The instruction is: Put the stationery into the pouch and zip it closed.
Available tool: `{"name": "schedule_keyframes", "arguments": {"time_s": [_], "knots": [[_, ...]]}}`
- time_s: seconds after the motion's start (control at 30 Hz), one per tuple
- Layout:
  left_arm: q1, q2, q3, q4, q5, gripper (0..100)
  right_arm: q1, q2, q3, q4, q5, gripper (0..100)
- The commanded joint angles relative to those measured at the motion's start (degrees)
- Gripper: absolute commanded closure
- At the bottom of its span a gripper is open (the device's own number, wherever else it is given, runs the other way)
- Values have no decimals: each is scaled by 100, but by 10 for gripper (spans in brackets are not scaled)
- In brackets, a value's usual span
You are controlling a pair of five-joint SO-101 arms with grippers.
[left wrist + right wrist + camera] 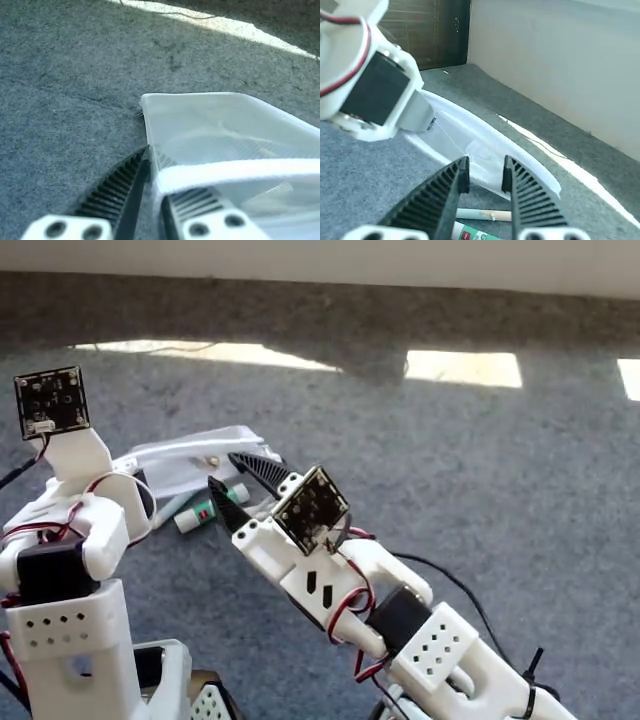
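**Stationery lies under the right end effector, beside the pouch**

The pouch (195, 462) lies on the grey tabletop (480, 490), and the left end effector (152, 165) pinches its white rim at one end, fingers pressed together on the fabric. That hand is committed to holding the pouch, so the pick seems to fall to the other arm.

The right end effector (485, 172) hangs empty, its black fingers spread with a modest gap, tips well above the pouch's near edge. Two pieces of stationery lie loose on the tabletop well below those tips: a pale stick (485, 215) and a green-and-white tube (470, 232), side by side and roughly parallel, just outside the pouch.

Seen from the right wrist, both pieces run crosswise, close to the line along which the fingers close. As I judge it, a straight descent would meet them end-on, so the wrist probably needs to turn to bring the fingers across the short width.
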Motion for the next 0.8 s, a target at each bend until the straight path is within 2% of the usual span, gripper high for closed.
{"name": "schedule_keyframes", "arguments": {"time_s": [0.0, 0.57, 0.77], "knots": [[84, 13, -48, -158, 53, 993, -22, -119, -778, 532, 26, 874], [57, -4, -31, -167, 53, 993, 57, -145, -2747, 3749, 26, 875], [-708, -22, -347, -123, 62, 993, 681, -136, -3099, 4673, 26, 875]]}}
